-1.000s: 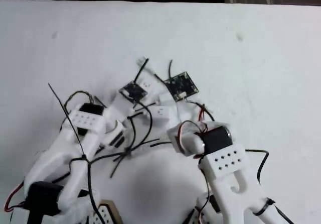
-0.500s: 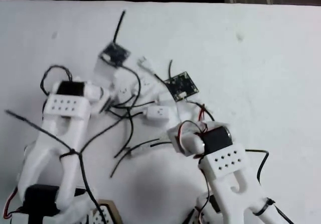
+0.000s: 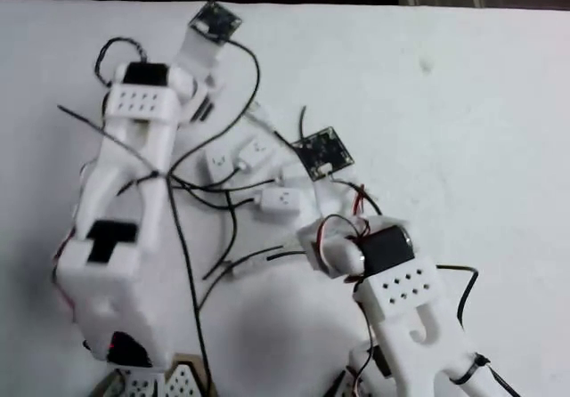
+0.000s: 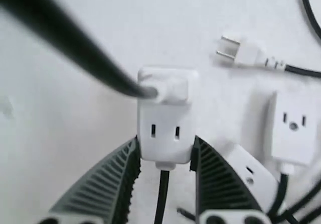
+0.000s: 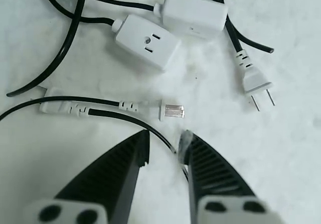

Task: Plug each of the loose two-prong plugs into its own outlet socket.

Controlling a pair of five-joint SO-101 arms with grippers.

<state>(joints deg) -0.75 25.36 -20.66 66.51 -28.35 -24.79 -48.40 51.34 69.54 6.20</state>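
White tabletop [image 3: 463, 103] is spreading under a tangle of black cords and white fittings, with a dark strip of room running along its far edge. Between the ribbed fingers [image 4: 118, 179] of the left gripper [image 4: 164, 142] a white outlet socket [image 4: 164, 133] is sitting, its two narrow slots facing up and a black cord leaving it toward the wrist. The fingers are pressing on both its sides, gripping it. A white plug head [image 4: 168, 83] on a thick black cord is butting against the socket's far end; I cannot tell whether its prongs are seated. Beside that gripper a loose plug [image 4: 241, 52] and a second socket [image 4: 292, 128] are lying apart. The right gripper [image 5: 165, 136] is hovering with fingers narrowly parted, holding nothing. Just beyond its tips a flat plug [image 5: 171, 112] is lying, with a two-prong plug [image 5: 257, 83] farther off. The left arm [image 3: 134, 148] is stretching toward the far edge.
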